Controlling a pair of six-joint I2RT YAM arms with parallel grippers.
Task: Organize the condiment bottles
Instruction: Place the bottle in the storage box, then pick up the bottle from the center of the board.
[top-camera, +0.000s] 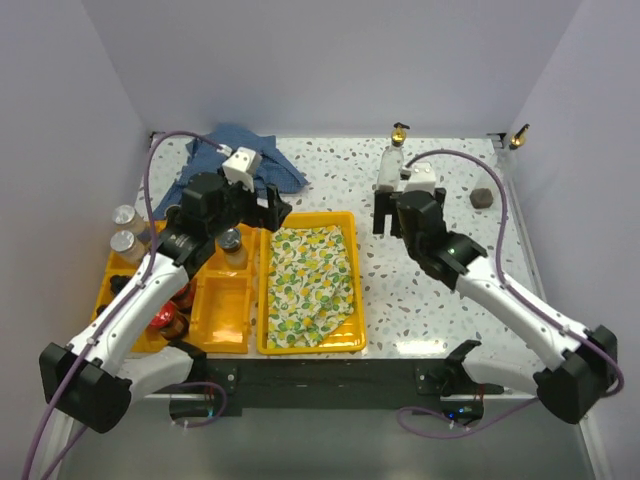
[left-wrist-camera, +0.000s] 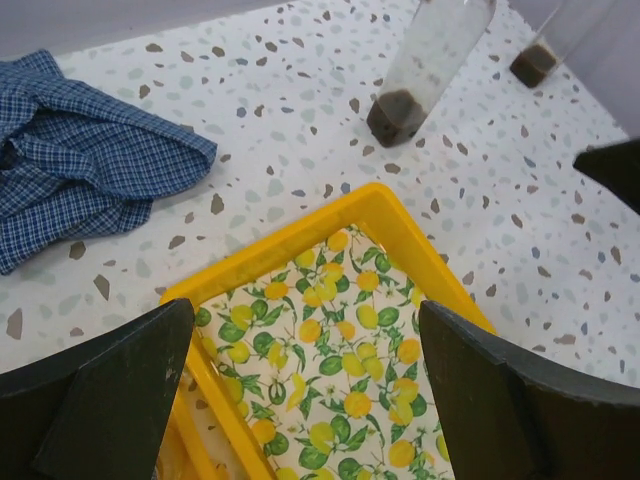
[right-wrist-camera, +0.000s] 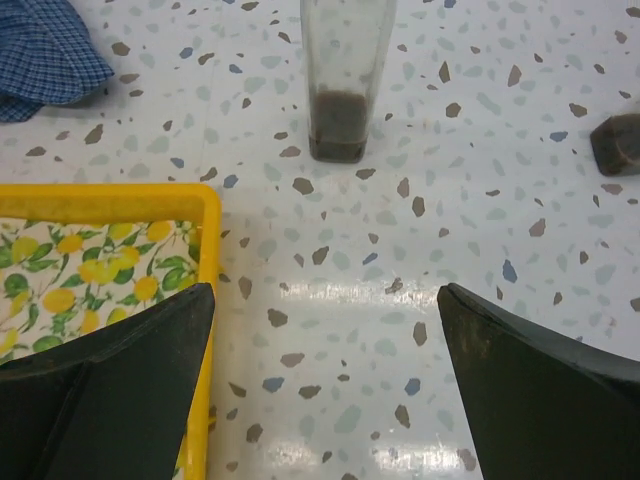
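Condiment bottles (top-camera: 127, 243): sorting partly done.
Compartment tray (top-camera: 225, 305) at the left edge holds grey-capped shakers (top-camera: 232, 243) and red-lidded jars (top-camera: 165, 320). One clear bottle (top-camera: 391, 165) by the far edge and a second bottle (top-camera: 518, 136) in the far right corner stand loose, probably yet to be filed. Left gripper (left-wrist-camera: 305, 315) and right gripper (right-wrist-camera: 325, 290): jaws wide, empty.

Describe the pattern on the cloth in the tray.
The cloth shows yellow lemons and green leaves on white, clearest in left wrist view.
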